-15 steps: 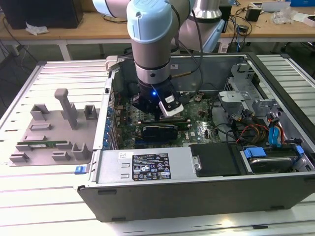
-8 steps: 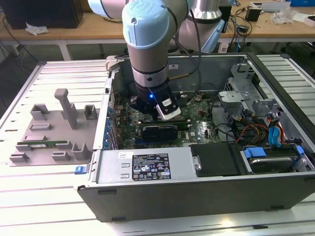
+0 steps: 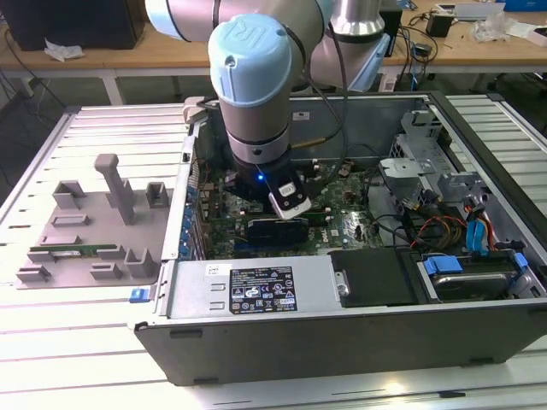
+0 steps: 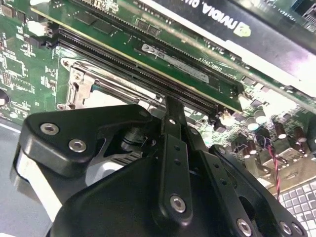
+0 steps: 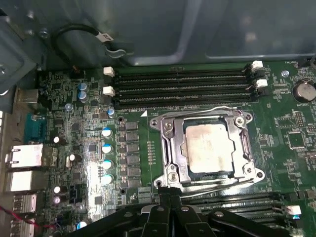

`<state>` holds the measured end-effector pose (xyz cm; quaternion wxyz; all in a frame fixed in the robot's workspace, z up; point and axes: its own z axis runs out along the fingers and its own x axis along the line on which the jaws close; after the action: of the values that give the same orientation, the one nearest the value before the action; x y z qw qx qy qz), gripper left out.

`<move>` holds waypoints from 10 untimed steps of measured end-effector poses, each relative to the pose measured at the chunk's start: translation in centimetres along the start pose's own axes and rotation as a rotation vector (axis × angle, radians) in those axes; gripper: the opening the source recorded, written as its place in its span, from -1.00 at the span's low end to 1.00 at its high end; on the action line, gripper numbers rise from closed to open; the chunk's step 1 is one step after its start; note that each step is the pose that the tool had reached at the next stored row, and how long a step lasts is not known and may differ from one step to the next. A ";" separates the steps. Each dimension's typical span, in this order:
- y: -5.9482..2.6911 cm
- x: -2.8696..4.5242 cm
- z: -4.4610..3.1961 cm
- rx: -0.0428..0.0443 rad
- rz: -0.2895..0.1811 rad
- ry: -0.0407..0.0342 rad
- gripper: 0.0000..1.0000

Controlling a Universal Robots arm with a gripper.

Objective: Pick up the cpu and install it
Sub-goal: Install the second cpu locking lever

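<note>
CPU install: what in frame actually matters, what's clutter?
Job:
cpu, seated in socket frame
gripper, beside the socket

Clutter:
memory stick on grey tray
empty memory slots
blue cables

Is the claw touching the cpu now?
Apart. In the first wrist view the cpu lies in the socket frame, and the claw sits outside the frame's edge.

Arm (image 3: 256, 77) upright, wrist pointed down at a slight tilt
</note>
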<state>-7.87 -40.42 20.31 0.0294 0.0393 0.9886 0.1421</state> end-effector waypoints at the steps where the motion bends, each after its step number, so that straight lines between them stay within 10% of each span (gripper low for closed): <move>1: -0.05 0.01 0.17 -0.0088 0.001 0.0006 -0.79; 10: -0.22 0.36 0.64 -0.0470 0.003 0.0033 -0.79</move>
<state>-8.20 -40.42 19.61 0.0285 0.0400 0.9850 0.1654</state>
